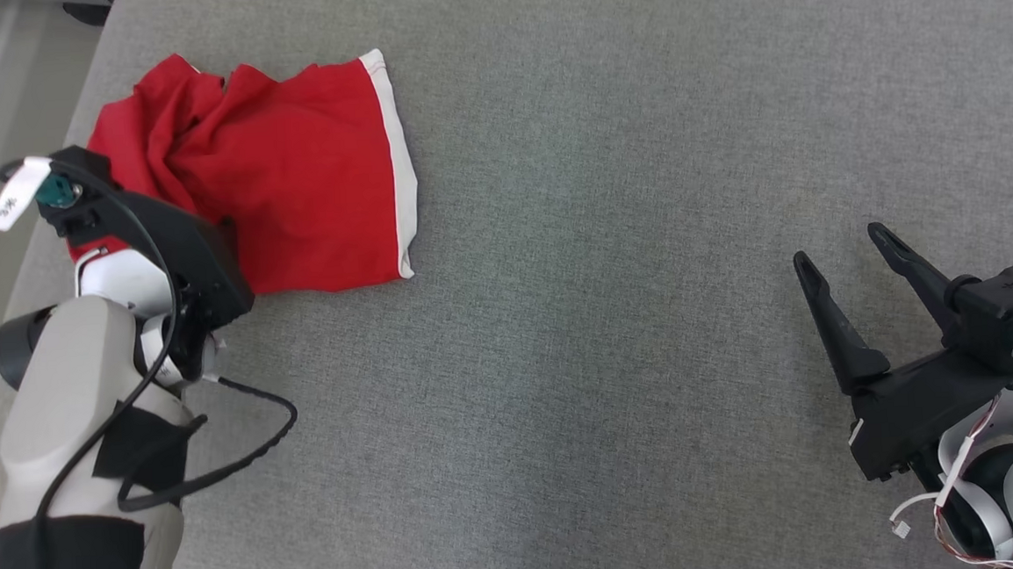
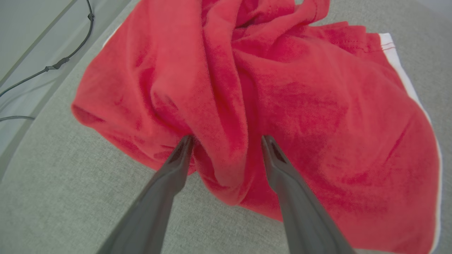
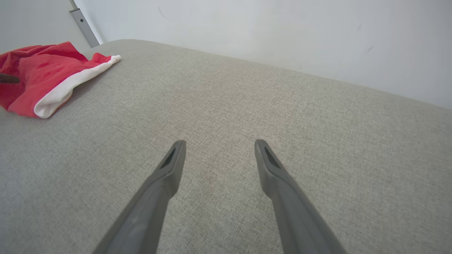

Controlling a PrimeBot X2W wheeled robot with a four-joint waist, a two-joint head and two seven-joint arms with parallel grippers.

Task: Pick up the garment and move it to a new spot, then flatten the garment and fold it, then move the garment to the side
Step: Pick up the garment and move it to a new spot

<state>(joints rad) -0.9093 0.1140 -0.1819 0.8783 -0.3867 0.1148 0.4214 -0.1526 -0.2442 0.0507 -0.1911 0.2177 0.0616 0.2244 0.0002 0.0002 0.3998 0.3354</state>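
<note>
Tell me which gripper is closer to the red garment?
Left. The left gripper straddles a fold of the garment; the right gripper is far off to its right.

A crumpled red garment [image 1: 289, 183] with a white hem lies at the upper left of the grey worktop [image 1: 608, 225]. The left hand [image 1: 161, 244] reaches over the garment's near edge, its fingers hidden. The right hand [image 1: 838, 244] hovers well apart at lower right, fingers spread.

Grey woven fabric surface [image 1: 643, 223]; plain white wall [image 3: 282, 35] behind; pale floor [image 1: 11, 95] left, black cable [image 2: 58, 64]
</note>
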